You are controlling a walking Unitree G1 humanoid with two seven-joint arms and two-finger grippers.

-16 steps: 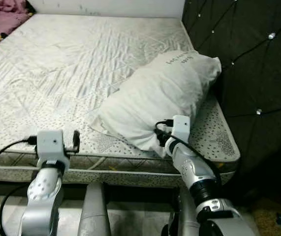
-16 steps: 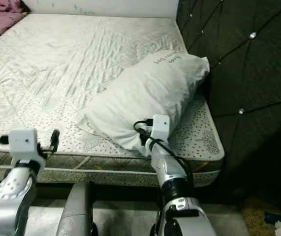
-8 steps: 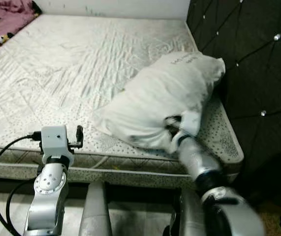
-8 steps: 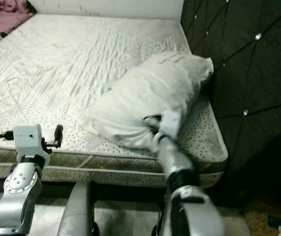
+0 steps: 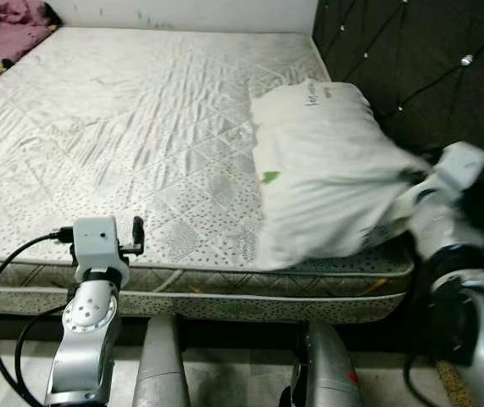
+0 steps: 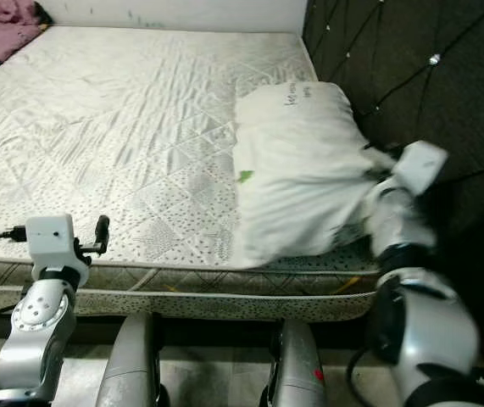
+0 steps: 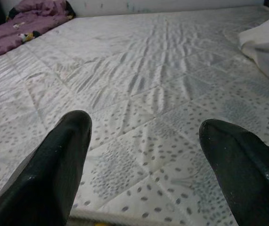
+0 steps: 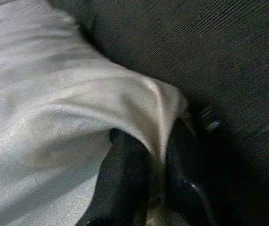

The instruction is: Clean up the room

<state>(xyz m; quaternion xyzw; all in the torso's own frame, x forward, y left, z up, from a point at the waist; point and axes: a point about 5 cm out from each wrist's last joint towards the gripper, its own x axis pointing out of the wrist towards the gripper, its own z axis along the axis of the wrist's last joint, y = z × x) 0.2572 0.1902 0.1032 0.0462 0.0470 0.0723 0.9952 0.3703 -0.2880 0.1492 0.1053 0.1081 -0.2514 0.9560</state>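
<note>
My right end effector point(image 8: 148, 174) is clamped on a corner of the soft white fabric pillow point(image 5: 326, 170) by the black tufted headboard point(image 5: 411, 59); left end effector point(image 7: 143, 155) apart; thin pinch could slip.

Bare mattress point(image 5: 114, 127) lies open; pillow point(image 5: 326, 170) crowds the dark headboard point(image 5: 411, 59).

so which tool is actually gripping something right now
The right tool: its fingers pinch a fold of the white pillow. The left tool is open above the mattress.
</note>
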